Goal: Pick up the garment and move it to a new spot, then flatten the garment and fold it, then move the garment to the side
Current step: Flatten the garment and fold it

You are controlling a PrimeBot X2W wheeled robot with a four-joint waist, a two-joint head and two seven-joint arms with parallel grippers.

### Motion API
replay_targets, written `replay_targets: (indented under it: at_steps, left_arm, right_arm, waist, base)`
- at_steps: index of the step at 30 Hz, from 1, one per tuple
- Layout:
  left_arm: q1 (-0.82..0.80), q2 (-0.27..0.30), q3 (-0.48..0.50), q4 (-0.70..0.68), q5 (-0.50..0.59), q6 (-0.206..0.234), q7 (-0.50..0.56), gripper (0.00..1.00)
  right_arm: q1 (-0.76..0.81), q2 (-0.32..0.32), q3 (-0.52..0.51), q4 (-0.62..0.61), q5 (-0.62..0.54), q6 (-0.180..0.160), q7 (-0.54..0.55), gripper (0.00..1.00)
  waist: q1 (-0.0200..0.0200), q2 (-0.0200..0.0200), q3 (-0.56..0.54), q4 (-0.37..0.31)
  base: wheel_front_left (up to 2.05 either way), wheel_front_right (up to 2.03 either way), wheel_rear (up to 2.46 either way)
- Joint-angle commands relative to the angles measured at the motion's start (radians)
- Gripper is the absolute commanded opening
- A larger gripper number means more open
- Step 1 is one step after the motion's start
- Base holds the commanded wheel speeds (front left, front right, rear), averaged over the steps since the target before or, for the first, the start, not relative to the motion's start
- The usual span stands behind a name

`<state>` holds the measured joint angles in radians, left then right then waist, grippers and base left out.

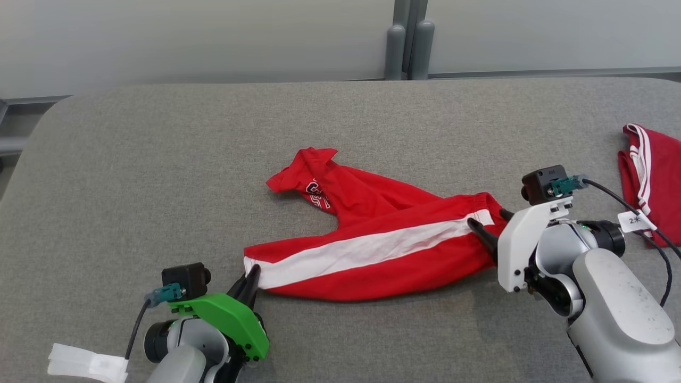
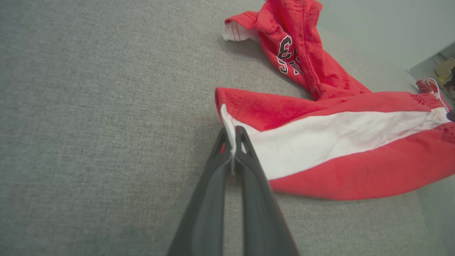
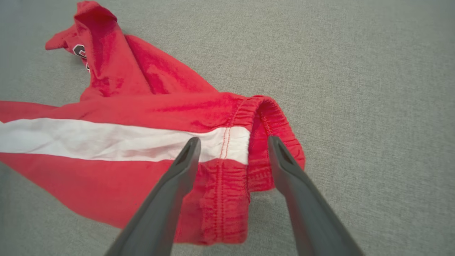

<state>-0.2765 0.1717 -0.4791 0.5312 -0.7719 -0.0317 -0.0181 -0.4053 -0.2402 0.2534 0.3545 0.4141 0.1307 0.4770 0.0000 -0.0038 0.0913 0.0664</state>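
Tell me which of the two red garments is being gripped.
The red garment in the middle of the table: the left end effector is shut on its white-striped hem. The other red garment lies apart at the right edge.

We take this for a robotics lab or test bay. We see a broad work table covered in plain grey fabric, rounded at its corners, with pale partition panels behind it at 12 o'clock, joined by two grey posts. At 8 o'clock a black camera with a teal plug sits on a green mount, and at 3 o'clock a black cable carries a white label. A red garment at the centre and a second red garment at 3 o'clock lie on the table
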Motion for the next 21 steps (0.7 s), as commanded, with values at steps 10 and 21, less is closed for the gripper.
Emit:
replay_targets:
  at_steps: [10,21]
  left_arm:
    - [-0.035,-0.001,-0.004,0.022,0.004,-0.012,-0.011,0.0]
    - [-0.042,-0.001,-0.008,0.037,-0.001,-0.015,-0.03,0.0]
  right_arm:
    - [-0.072,-0.017,0.061,0.101,0.054,0.0,-0.003,0.5]
    - [-0.116,-0.039,0.145,0.158,0.119,0.0,-0.037,0.0]
  waist:
    - [0.0,0.0038,0.02,0.01]
    - [0.0,0.0038,0.009,0.009]
  base:
    - [0.0,0.0,0.0]
    - [0.0,0.0,0.0]
